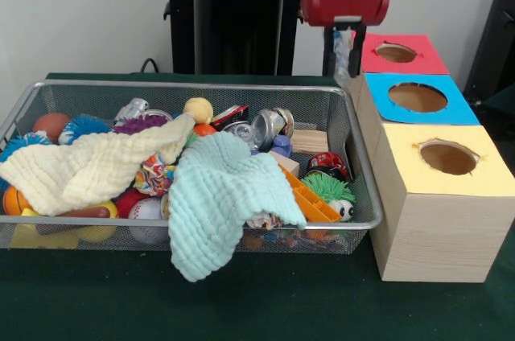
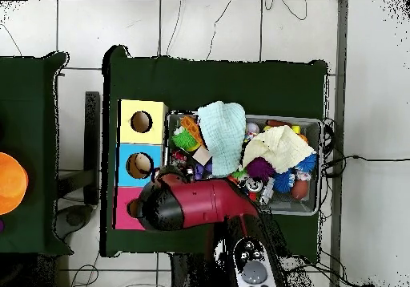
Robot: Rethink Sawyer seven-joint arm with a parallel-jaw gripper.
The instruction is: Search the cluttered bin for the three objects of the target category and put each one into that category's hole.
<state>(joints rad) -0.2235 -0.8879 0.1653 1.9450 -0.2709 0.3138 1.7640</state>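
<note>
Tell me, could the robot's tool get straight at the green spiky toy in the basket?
Probably yes. The green spiky toy lies uncovered near the basket's right end; the mint cloth lies beside it, and the tool hangs above.

The wire bin (image 1: pixel 354 156) is packed full of toys. A yellow cloth (image 1: pixel 96 168) and a green cloth (image 1: pixel 221 196) cover much of it. The three holes at the right of the front view are open: red (image 1: pixel 396 53), blue (image 1: pixel 418 97), yellow (image 1: pixel 448 158).

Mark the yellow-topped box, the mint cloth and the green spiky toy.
yellow-topped box (image 1: pixel 475 166), front view, bare top beside the hole
mint cloth (image 1: pixel 221 196), front view, middle of the fold
green spiky toy (image 1: pixel 327 187), front view, green tuft
</note>
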